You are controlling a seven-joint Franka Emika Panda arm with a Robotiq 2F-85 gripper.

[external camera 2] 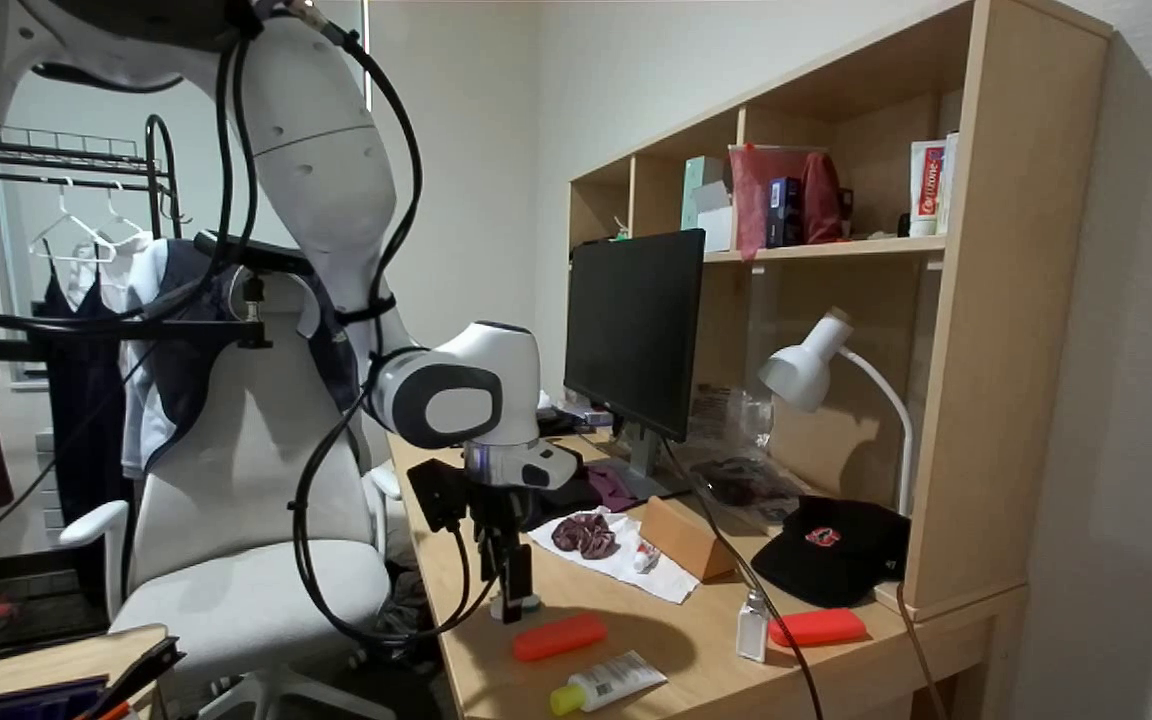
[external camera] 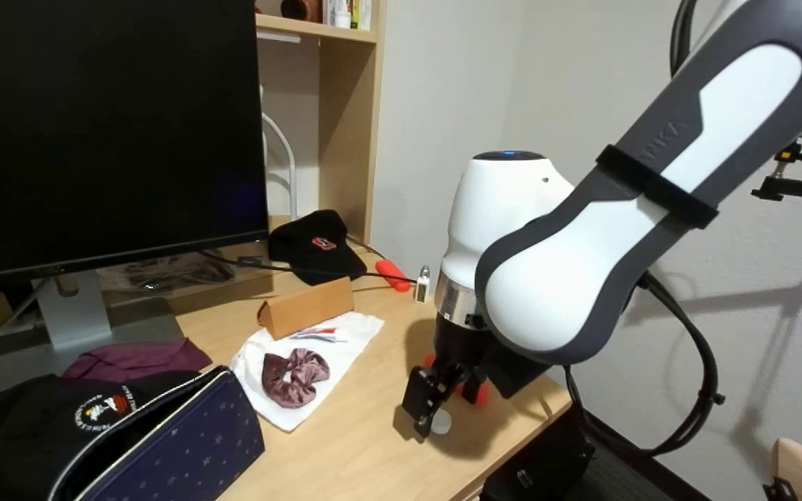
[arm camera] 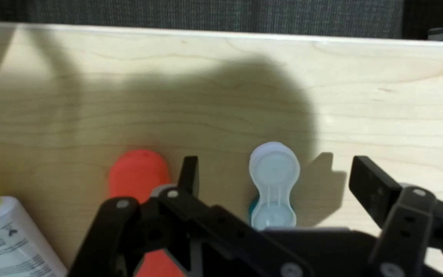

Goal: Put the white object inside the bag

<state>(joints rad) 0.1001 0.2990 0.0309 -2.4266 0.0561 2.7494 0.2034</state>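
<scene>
Counter (external camera: pixel 345 452): starred bag (external camera: pixel 192 445), mouth agape, well along from the front corner; claw (arm camera: pixel 275 173) near the front edge, fingers (arm camera: pixel 373 188) spread wide, nothing held. White object (arm camera: pixel 273 188) on the counter, beneath and between the fingers, long axis square to that edge; by judgement, lowering next, then closing across its width. Counted: monitor (external camera: pixel 108 125), one; bag, one; red cases (external camera 2: pixel 561 637), two; scrunchie (external camera: pixel 309 372), one; white object, one.

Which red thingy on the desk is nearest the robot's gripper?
The red case between the white object and yellow-capped tube; the other red case lies farther off, by the black hat.
</scene>
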